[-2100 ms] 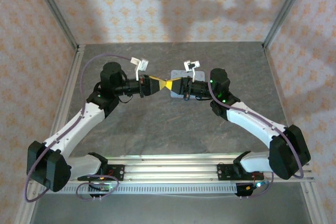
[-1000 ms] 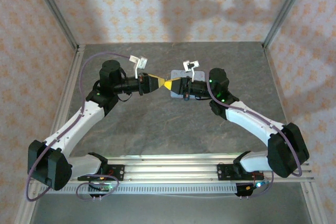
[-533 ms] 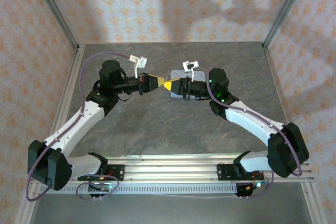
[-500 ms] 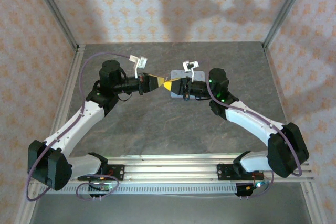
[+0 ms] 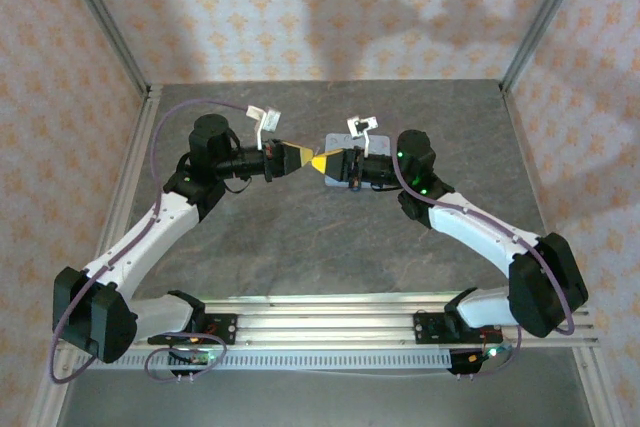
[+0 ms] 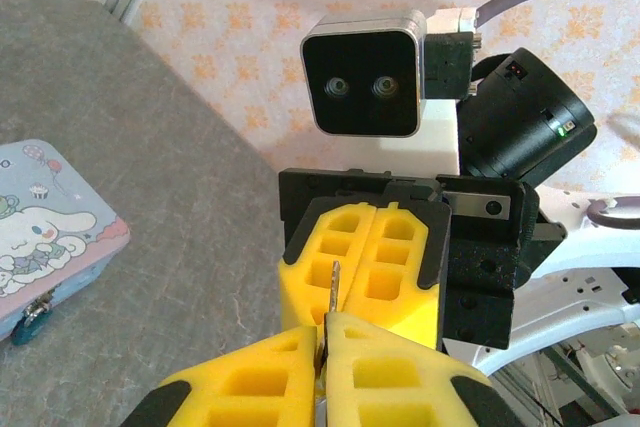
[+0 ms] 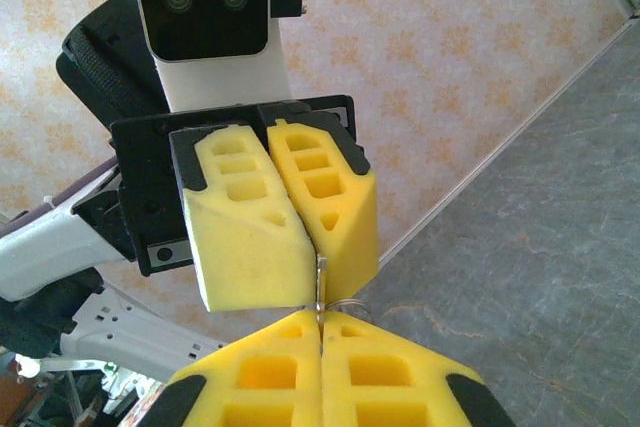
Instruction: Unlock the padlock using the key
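Grey worktop (image 5: 300, 237) bore one tin (image 6: 60, 209), far-centre, cut off in my feed; one padlock (image 6: 30, 323) hung blurred at its clasp. Both the left pincer (image 6: 323, 347) and right pincer (image 7: 320, 323) clenched one half-buried key (image 6: 331, 292).

pale pink walls (image 5: 350, 17) with little orange flower motifs; the table (image 5: 300, 237) is mottled grey. the left gripper (image 5: 300, 155) and right gripper (image 5: 322, 161) both have bright yellow pads (image 6: 250, 382) on black bodies. the key (image 6: 331, 292) is silvery. the tin (image 6: 50, 232) is pale blue, printed with a white cartoon animal and balloons; its padlock (image 6: 30, 319) looks bluish-black. the cables (image 5: 200, 107) are purple.
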`<action>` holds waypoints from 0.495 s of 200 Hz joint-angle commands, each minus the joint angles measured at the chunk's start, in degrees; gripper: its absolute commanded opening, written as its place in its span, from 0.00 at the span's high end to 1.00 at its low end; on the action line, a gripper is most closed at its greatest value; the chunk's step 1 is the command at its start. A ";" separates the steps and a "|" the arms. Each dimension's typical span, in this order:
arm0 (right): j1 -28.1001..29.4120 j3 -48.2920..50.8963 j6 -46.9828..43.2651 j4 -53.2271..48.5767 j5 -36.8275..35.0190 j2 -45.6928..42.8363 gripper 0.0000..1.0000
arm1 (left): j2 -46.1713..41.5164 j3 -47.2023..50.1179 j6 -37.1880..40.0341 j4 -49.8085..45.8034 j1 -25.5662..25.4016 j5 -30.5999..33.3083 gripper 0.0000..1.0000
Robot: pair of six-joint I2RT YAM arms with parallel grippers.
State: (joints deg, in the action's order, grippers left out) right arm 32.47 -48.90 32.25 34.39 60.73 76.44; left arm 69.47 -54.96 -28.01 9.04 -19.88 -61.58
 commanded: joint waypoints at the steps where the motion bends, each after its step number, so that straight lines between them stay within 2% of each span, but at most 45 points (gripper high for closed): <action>1: 0.71 -1.18 0.14 3.04 1.45 0.51 1.00 | -0.30 -1.23 2.45 -2.02 -1.74 -3.95 0.90; 30: 0.67 -1.45 0.10 2.96 1.49 0.72 1.00 | 0.39 -2.47 5.35 -6.45 -2.27 -4.68 0.90; 51: 0.67 -2.27 -0.30 1.81 1.50 1.04 1.00 | 0.32 -2.97 7.64 -9.48 -2.25 -4.56 1.00; 59: 0.67 -2.62 -0.62 0.99 1.25 1.13 1.00 | 0.27 -3.03 8.22 -10.12 -2.27 -4.19 1.00; 83: 0.67 -3.28 -1.41 -0.78 0.61 1.39 1.00 | -0.09 -2.50 8.13 -9.45 -2.27 -1.94 1.00; 99: 0.67 -3.40 -1.88 -1.92 0.07 1.44 0.96 | -0.19 -1.48 5.95 -6.39 -2.10 0.00 1.00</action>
State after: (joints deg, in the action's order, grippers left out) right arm 32.47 -49.36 32.12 31.94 61.91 77.45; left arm 69.54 -56.55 -21.71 1.76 -19.88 -60.97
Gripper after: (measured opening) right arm 0.058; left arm 0.049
